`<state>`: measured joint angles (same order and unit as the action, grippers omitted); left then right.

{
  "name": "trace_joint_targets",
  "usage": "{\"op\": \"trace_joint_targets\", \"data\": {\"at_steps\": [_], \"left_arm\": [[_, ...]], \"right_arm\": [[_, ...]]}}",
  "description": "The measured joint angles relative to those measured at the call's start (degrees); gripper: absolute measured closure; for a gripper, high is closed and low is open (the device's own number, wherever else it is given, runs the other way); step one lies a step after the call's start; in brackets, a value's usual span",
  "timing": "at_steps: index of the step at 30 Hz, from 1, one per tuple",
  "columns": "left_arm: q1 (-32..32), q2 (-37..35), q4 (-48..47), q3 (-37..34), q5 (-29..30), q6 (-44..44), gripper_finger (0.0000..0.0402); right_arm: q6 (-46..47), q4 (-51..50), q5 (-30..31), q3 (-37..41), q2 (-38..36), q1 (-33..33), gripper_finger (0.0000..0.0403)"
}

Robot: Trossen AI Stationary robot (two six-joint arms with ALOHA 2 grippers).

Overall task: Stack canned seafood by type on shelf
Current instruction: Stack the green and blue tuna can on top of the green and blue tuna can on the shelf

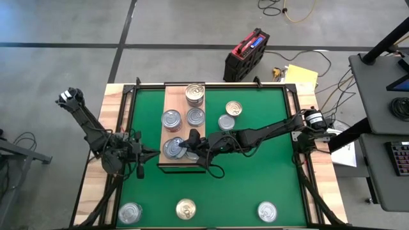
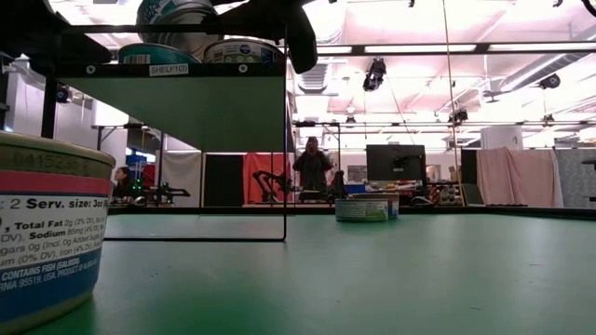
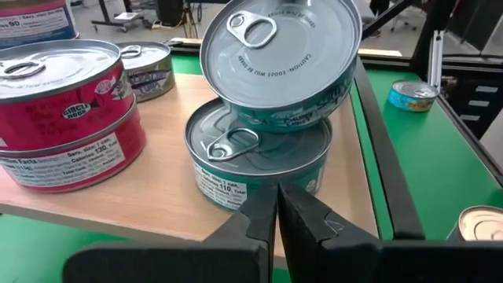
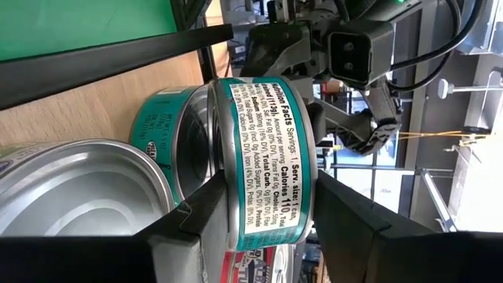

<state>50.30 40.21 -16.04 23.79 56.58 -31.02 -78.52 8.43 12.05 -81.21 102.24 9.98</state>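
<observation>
- Nearest the low camera: a tin (image 2: 47, 233) with a pink and blue label, standing on the green mat (image 2: 372, 279) at the near edge.
- Near edge of the mat holds three loose cans: silver one at left (image 1: 130, 212), gold-lidded one in the middle (image 1: 186, 208), silver one at right (image 1: 267, 211).
- Shelf (image 1: 171, 131) is the light wooden board on the left-centre of the mat, running near to far.
- Right gripper (image 1: 192, 142) reaches across to the shelf's near end and grasps a teal-labelled can (image 4: 263, 165) by its lid and base, one finger on each.
- That can sits tilted on top of another teal can (image 3: 259, 161) on the near end of the board; top one overhangs, not flush.
- Left gripper (image 3: 277, 206) is clenched, empty, just off the shelf's near-left corner, pointing at the teal pair.
- Red-labelled stack of two (image 3: 67, 118) stands just beyond the teal pair on the board.
- More tins further along the board: one mid-board (image 1: 195, 117), a stack at the far end (image 1: 195, 94).
- Two cans (image 1: 234, 109) (image 1: 226, 122) on the mat right of the board.
</observation>
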Motion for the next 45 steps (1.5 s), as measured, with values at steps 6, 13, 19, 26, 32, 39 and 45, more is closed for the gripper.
{"op": "trace_joint_targets", "data": {"at_steps": [6, 13, 19, 26, 32, 39, 45], "left_arm": [[-1.5, 0.3, 0.0, 0.0, 0.0, 0.3, 0.0401], [-2.4, 1.7, -0.5, 0.0, -0.1, 0.3, 0.0401], [-2.4, 2.9, -0.5, 0.0, -0.1, 0.3, 0.0401], [-2.9, 4.4, 0.2, 0.0, -0.1, 0.3, 0.0402], [-3.1, 5.6, 1.0, 0.0, -0.1, 0.3, 0.0402], [-3.1, 6.0, 1.2, 0.0, -0.2, 0.3, 0.0402], [-3.1, 6.0, 1.3, 0.0, -0.2, 0.3, 0.0401]], "right_arm": [[0.1, 0.0, 0.0, 0.0, 0.0, 0.0, 0.026], [0.1, 0.0, 0.0, 0.0, 0.0, 0.0, 0.0254], [0.9, 0.0, 0.0, 0.0, 0.0, -0.1, 0.0257], [2.5, -0.4, -0.3, 0.0, 0.0, -0.7, 0.0243], [2.5, -0.4, -0.5, 0.0, 0.1, -0.8, 0.0242], [3.6, -0.9, -0.6, 0.0, 0.3, -0.8, 0.0211], [3.7, -0.6, -0.6, 0.0, 0.3, -0.8, 0.0192]]}}
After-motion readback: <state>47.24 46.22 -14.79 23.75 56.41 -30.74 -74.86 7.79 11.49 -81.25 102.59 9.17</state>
